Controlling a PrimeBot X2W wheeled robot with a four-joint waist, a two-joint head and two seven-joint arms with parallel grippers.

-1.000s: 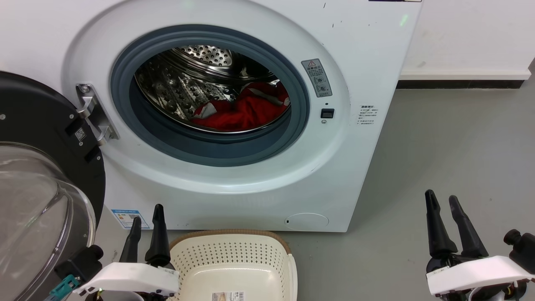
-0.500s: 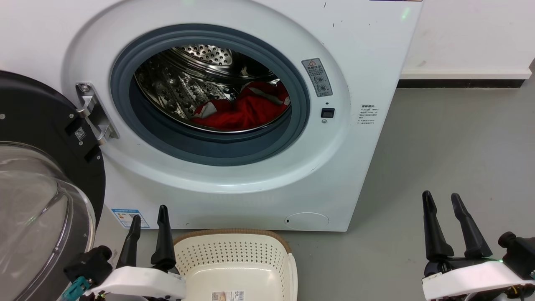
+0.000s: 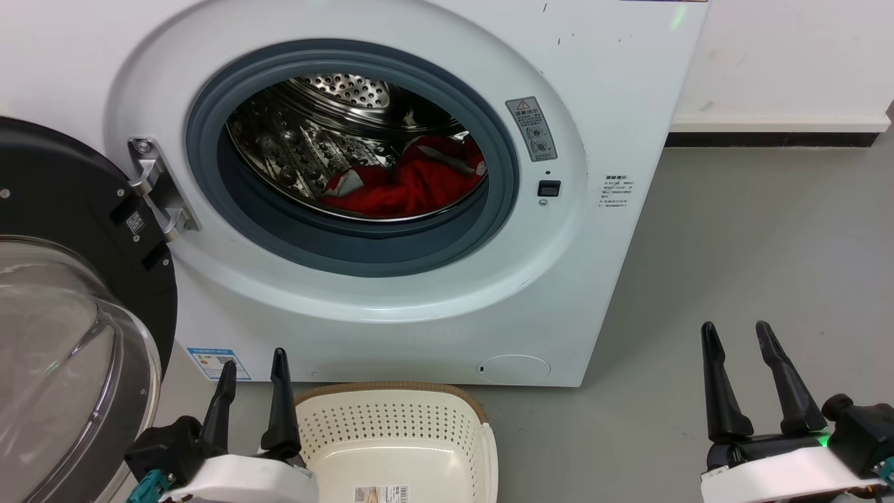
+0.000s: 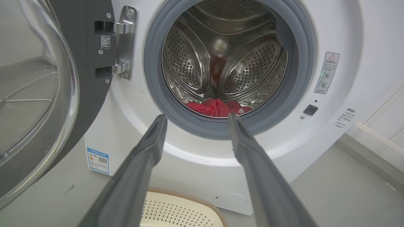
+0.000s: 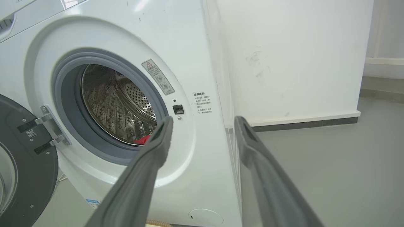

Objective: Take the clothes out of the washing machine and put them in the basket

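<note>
Left gripper (image 3: 254, 358) has shifted right, fingers parted, beside the basket (image 3: 391, 386) rim.

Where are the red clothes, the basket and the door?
clothes (image 3: 412, 188): head view, on a red fold inside the drum.
basket (image 3: 391, 423): head view, on its holey back wall.
door (image 3: 70, 188): head view, on its black frame.

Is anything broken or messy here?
Nothing looks broken or spilled. The washing machine only has small dark scuffs near its top right corner. The clothes lie bunched in the drum, and the basket sits upright.
</note>
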